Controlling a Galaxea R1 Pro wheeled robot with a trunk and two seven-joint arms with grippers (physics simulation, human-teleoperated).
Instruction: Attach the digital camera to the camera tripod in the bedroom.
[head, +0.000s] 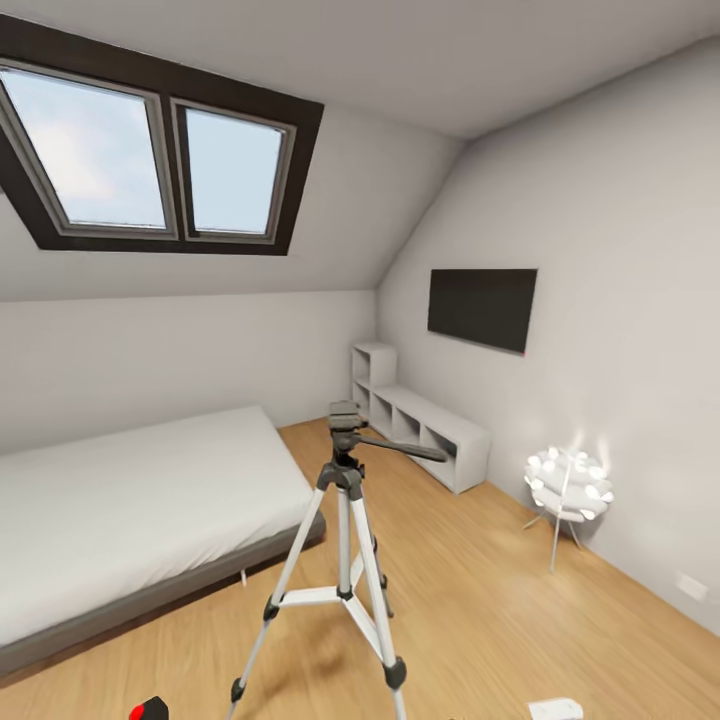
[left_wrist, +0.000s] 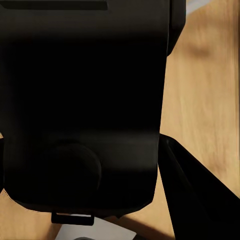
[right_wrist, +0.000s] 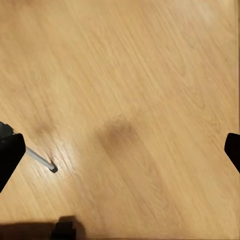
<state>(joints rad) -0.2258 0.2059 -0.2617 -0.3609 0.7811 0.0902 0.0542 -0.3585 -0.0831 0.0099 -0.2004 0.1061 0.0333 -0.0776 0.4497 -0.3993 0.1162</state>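
While the left end effector (left_wrist: 150, 200) grips the digital camera (left_wrist: 85, 100), the right (right_wrist: 120, 150) gapes (empty).

The silver-legged camera tripod with its black pan head (head: 345, 560) stands on the light wood floor (head: 480, 620) in the middle foreground. To its left, the low grey bed (head: 130, 510) lies along the wall under the dark-framed skylights (head: 150, 150). Behind the tripod to the right, a low white shelf unit (head: 420, 425) sits against the far wall, the flat black wall screen (head: 482, 308) above it. Further right stands a white globe-cluster floor lamp (head: 568, 490).
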